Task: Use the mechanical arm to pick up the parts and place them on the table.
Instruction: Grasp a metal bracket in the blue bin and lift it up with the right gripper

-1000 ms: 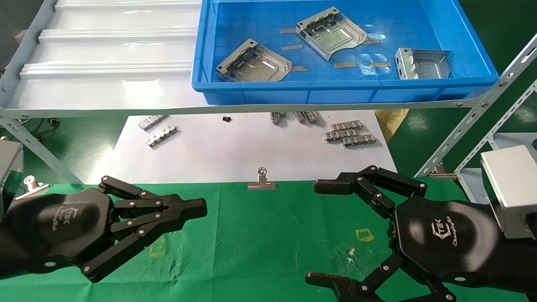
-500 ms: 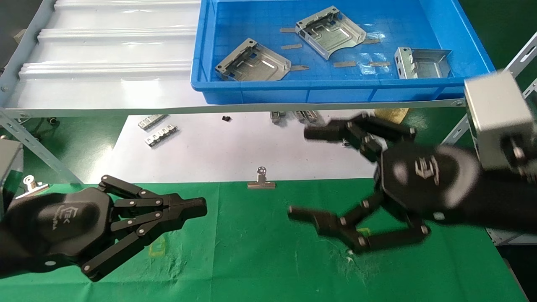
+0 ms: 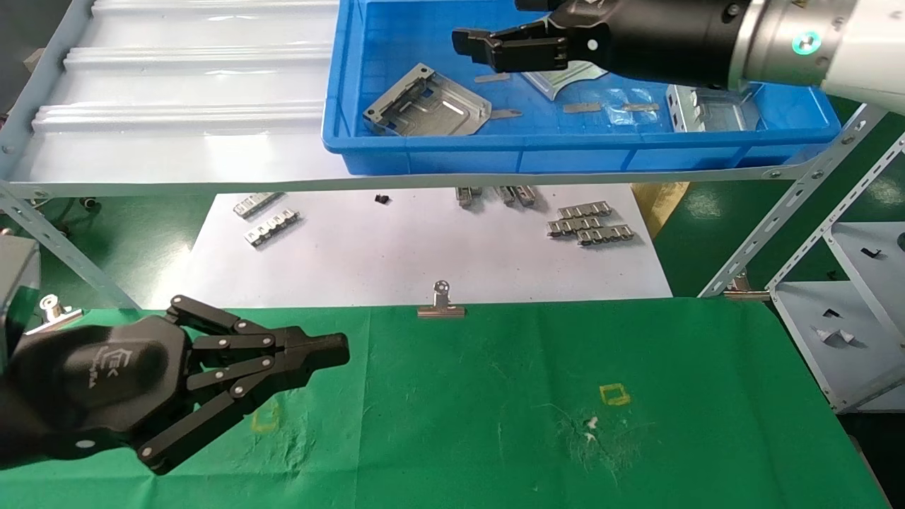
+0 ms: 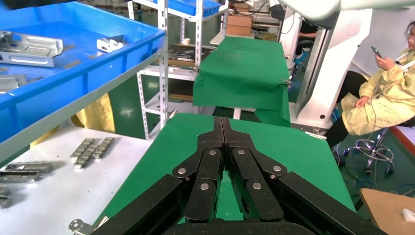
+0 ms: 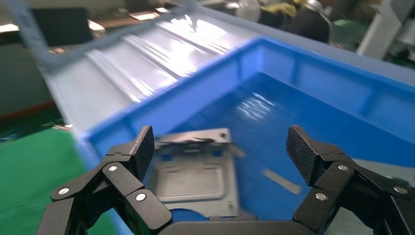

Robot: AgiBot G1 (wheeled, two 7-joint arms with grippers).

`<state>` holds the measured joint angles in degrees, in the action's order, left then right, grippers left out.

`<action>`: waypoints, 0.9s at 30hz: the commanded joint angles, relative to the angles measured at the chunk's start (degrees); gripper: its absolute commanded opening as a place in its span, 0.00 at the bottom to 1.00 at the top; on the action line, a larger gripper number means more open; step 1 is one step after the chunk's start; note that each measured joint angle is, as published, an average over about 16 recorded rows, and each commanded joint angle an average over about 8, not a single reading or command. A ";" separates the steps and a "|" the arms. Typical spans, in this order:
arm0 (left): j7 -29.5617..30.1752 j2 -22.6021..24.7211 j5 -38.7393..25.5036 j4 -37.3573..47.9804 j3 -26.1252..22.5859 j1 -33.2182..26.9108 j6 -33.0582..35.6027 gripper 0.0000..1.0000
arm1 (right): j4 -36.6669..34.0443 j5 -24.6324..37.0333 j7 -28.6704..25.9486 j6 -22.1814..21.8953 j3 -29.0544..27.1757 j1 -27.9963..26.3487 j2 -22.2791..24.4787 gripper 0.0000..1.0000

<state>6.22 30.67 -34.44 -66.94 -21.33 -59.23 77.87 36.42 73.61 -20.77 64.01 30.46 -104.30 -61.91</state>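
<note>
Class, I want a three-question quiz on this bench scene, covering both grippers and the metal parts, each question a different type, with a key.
1. True or false: the left gripper hangs shut over the green table.
2. Which gripper is over the blue bin? A left B right
3. Fill in: the right gripper is ___, with a part below it.

Key: 1 true; 2 B; 3 open

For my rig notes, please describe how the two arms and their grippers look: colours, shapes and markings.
Both grippers are matte black claws of linked bars joined by silver rivets. The left gripper has a rounded black palm housing with a white "TEK" logo. The right gripper has finely textured black fingertip pads. The right arm's black forearm meets a silver-white segment with a teal lit ring.
</note>
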 commanded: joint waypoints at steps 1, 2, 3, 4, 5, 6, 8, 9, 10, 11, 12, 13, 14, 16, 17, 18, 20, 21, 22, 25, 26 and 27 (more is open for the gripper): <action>0.00 0.00 0.00 0.00 0.00 0.00 0.00 0.90 | -5.99 2.89 0.51 -2.39 1.38 -2.89 -2.96 0.93; 0.00 0.00 0.00 0.00 0.00 0.00 0.00 1.00 | -8.53 3.96 0.91 -3.30 1.97 -3.96 -4.21 0.83; 0.00 0.00 0.00 0.00 0.00 0.00 0.00 1.00 | -10.84 4.96 1.26 -4.12 2.54 -4.94 -5.35 0.71; 0.00 0.00 0.00 0.00 0.00 0.00 0.00 1.00 | -13.14 5.97 1.59 -4.95 3.12 -5.91 -6.51 0.58; 0.00 0.00 0.00 0.00 0.00 0.00 0.00 1.00 | -15.33 6.93 1.89 -5.78 3.69 -6.84 -7.63 0.46; 0.00 0.00 0.00 0.00 0.00 0.00 0.00 1.00 | -17.34 7.75 2.09 -6.55 4.17 -7.67 -8.66 0.33; 0.00 0.00 0.00 0.00 0.00 0.00 0.00 1.00 | -21.16 9.30 2.38 -8.15 5.10 -9.20 -10.59 0.09; 0.00 0.00 0.00 0.00 0.00 0.00 0.00 1.00 | -22.76 9.91 2.50 -8.88 5.48 -9.84 -11.40 0.02; 0.00 0.00 0.00 0.00 0.00 0.00 0.00 1.00 | -24.26 10.48 2.63 -9.62 5.82 -10.42 -12.15 0.00; 0.00 0.00 0.00 0.00 0.00 0.00 0.00 1.00 | -25.63 10.96 2.73 -10.34 6.12 -10.92 -12.81 0.00; 0.00 0.00 0.00 0.00 0.00 0.00 0.00 1.00 | -26.80 11.35 2.81 -11.03 6.36 -11.32 -13.34 0.00; 0.00 0.00 0.00 0.00 0.00 0.00 0.00 1.00 | -27.87 11.66 2.83 -11.69 6.56 -11.65 -13.80 0.00; 0.00 0.00 0.00 0.00 0.00 0.00 0.00 1.00 | -28.83 11.92 2.81 -12.34 6.73 -11.91 -14.17 0.00; 0.00 0.00 0.00 0.00 0.00 0.00 0.00 1.00 | -30.30 12.31 2.73 -13.56 7.00 -12.24 -14.64 0.00; 0.00 0.00 0.00 0.00 0.00 0.00 0.00 1.00 | -30.91 12.46 2.64 -14.19 7.11 -12.32 -14.79 0.00; 0.00 0.00 0.00 0.00 0.00 0.00 0.00 1.00 | -31.37 12.58 2.57 -14.83 7.20 -12.35 -14.89 0.00; 0.00 0.00 0.00 0.00 0.00 0.00 0.00 1.00 | -32.08 12.74 2.37 -16.33 7.34 -12.28 -15.05 0.00; 0.00 0.00 0.00 0.00 0.00 0.00 0.00 1.00 | -32.31 12.82 2.29 -17.14 7.41 -12.20 -15.11 0.00; 0.00 0.00 0.00 0.00 0.00 0.00 0.00 1.00 | -32.45 12.91 2.24 -18.00 7.50 -12.09 -15.18 0.00; 0.00 0.00 0.00 0.00 0.00 0.00 0.00 1.00 | -32.43 13.18 2.15 -20.37 7.77 -11.64 -15.37 0.00; 0.00 0.00 0.00 0.00 0.00 0.00 0.00 1.00 | -32.30 13.28 2.14 -21.03 7.87 -11.46 -15.42 0.00; 0.00 0.00 0.00 0.00 0.00 0.00 0.00 1.00 | -32.14 13.37 2.13 -21.55 7.99 -11.29 -15.47 0.00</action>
<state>6.22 30.67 -34.44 -66.94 -21.33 -59.23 77.87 4.50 86.98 -18.63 43.29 38.52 -115.62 -77.31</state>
